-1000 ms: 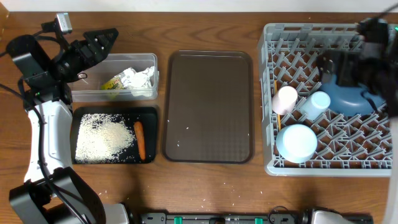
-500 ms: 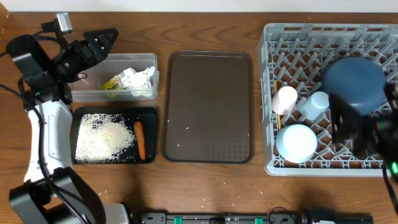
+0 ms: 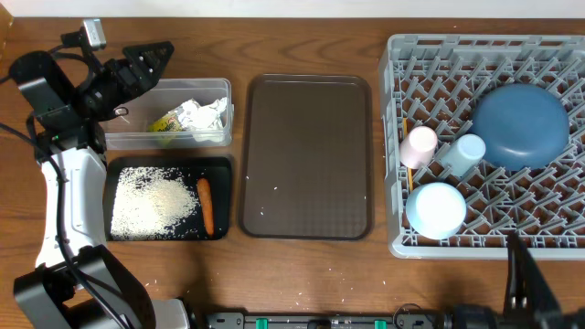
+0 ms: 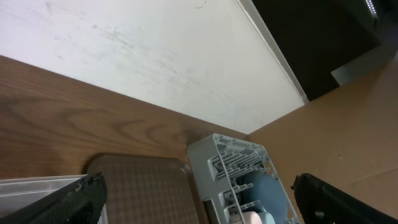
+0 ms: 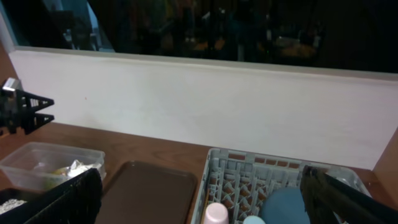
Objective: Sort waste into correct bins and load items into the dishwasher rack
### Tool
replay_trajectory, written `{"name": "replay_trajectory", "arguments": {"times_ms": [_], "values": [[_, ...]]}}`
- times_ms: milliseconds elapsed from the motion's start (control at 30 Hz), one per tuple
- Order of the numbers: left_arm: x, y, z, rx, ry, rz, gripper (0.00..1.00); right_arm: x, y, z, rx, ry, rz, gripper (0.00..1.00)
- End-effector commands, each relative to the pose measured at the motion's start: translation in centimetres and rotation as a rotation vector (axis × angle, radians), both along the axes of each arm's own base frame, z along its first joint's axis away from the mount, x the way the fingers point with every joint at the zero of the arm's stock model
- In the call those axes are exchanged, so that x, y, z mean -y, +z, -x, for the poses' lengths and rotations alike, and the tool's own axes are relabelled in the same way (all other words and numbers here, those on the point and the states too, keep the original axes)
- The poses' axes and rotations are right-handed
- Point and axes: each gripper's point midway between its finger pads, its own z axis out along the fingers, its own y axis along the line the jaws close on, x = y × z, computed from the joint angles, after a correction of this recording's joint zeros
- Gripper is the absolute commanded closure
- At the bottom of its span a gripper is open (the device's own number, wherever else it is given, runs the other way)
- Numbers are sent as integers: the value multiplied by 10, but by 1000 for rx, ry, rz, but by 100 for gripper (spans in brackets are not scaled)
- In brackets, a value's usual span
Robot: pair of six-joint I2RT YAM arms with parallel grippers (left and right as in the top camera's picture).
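Both pincers stand wide apart, holding nothing. The left gripper [image 3: 163, 57] hangs over the clear tub's [image 3: 216, 89] far-left corner, and the right gripper [image 5: 200, 180] hangs high over the rack's near-right edge. The rack holds the dark-blue plate [image 3: 519, 124], pink cup [image 3: 421, 146], light-blue cup [image 3: 462, 153] and bowl [image 3: 436, 208]. The tub holds the crumpled wrapper [image 3: 196, 116]. The black tray [image 3: 219, 164] holds rice [image 3: 151, 199] and the carrot piece [image 3: 206, 205]. The brown tray [image 3: 306, 155] carries a few stray grains. We judge the plate stiff, smooth and breakable, best taken by its rim. The wrapper is light and crushable, so pinch a fold. The rice is too loose to pinch.
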Motion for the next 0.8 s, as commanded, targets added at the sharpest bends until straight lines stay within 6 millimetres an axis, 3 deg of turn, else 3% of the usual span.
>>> {"name": "replay_trajectory", "arguments": {"times_ms": [0,133,333,467,767], "values": [[0,13,3,31,-5,-9,2,-1,-11,15,13,9,14,1],[0,13,3,31,-5,-9,2,-1,-34,25,16,4,15,1],[0,13,3,31,-5,-9,2,0,-94,19,-20,5,13,1],[0,13,3,31,-5,-9,2,0,-114,1,27,5,14,1],[0,13,3,31,-5,-9,2,2,-137,-45,184,12,-108,1]]}}
